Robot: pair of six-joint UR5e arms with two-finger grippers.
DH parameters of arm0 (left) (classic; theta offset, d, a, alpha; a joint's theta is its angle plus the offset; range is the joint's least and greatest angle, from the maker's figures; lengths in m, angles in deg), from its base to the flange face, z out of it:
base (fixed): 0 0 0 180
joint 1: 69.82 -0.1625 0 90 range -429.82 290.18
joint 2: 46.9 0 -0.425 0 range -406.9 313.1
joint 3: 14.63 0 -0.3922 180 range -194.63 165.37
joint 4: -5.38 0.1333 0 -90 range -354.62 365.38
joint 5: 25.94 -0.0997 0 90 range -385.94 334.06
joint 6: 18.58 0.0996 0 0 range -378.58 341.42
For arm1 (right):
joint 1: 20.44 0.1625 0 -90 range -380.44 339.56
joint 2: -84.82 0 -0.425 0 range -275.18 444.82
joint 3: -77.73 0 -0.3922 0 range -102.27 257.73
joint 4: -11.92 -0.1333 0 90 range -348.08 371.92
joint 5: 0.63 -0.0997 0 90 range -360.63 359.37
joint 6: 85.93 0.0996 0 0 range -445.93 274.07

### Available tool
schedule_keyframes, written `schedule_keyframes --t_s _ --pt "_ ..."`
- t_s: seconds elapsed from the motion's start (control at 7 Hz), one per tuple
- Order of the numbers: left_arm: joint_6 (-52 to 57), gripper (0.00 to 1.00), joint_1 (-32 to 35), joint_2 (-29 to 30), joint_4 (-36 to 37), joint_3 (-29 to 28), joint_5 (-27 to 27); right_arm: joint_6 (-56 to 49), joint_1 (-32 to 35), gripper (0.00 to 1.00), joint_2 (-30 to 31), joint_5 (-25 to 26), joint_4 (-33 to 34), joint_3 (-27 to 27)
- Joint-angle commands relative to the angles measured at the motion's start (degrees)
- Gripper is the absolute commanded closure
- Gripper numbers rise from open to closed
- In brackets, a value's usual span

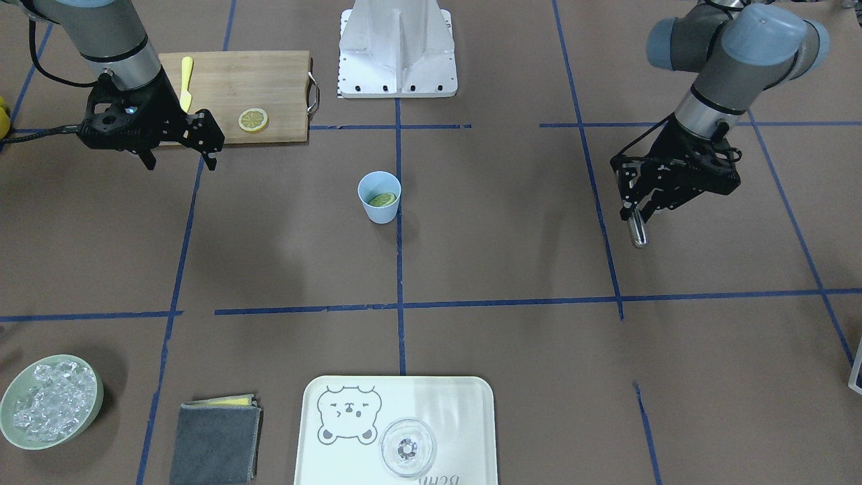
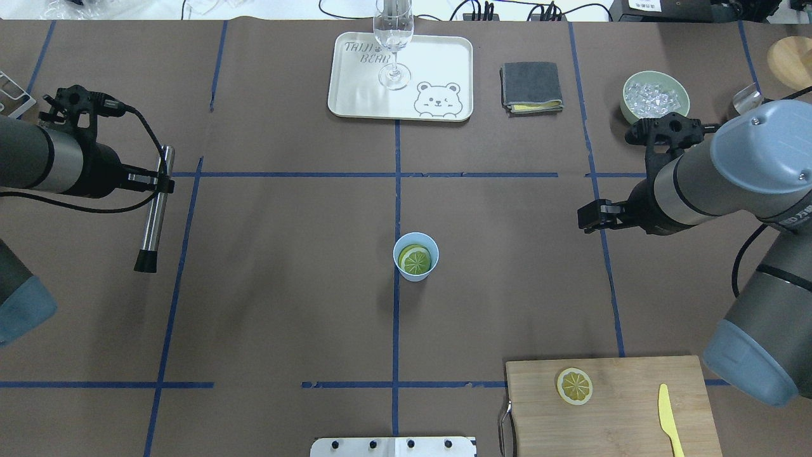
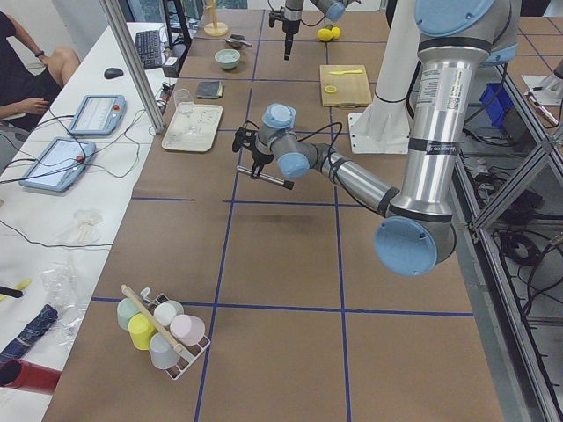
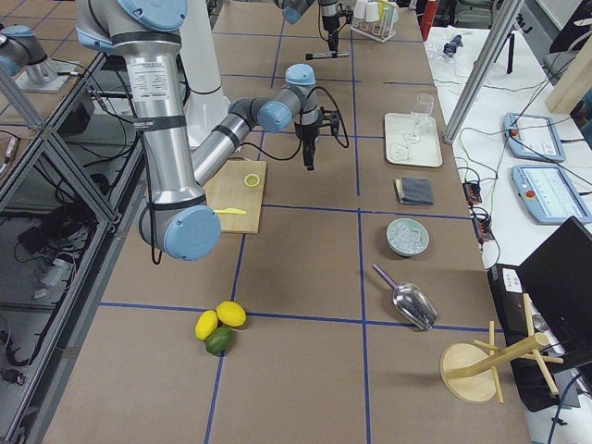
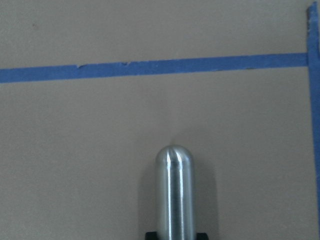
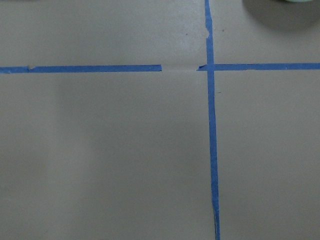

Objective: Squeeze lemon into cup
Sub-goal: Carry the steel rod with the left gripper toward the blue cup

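The light-blue cup (image 1: 380,202) (image 2: 415,271) stands upright at the table's middle. Two lemon slices lie inside it. A third slice (image 1: 253,120) (image 2: 575,386) lies on the wooden cutting board (image 1: 269,81) (image 2: 622,419). My left gripper (image 1: 633,212) (image 2: 162,184) is shut on a metal muddler (image 1: 637,232) (image 2: 152,216) (image 5: 174,195), held above the table well to the cup's side. My right gripper (image 1: 180,160) (image 2: 590,217) is open and empty, hovering between the board and the cup's side.
A yellow plastic knife (image 1: 186,84) (image 2: 667,412) lies on the board. At the far edge stand a bear tray (image 2: 355,95) with a clear glass (image 2: 393,44), a grey cloth (image 2: 531,86) and a green bowl of ice (image 2: 654,95).
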Motion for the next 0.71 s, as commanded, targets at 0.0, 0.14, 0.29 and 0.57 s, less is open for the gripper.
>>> schedule_keyframes --t_s 0.0,0.14,0.29,0.57 --pt "0.0 1.0 -10.0 6.9 0.3 3.0 -20.0 -0.4 0.8 0.0 0.9 0.1 -0.1 -0.1" --pt "0.0 1.0 -13.7 11.7 6.5 3.2 -27.8 -1.6 1.6 0.0 1.2 0.0 -0.1 -0.1" --pt "-0.2 1.0 -14.0 19.9 15.3 3.1 -28.3 -1.7 1.9 0.0 2.1 -0.1 -0.1 -0.3" --pt "0.3 1.0 -14.5 25.1 15.3 5.0 -34.1 -3.1 3.7 0.0 2.9 -2.6 -0.1 -0.6"
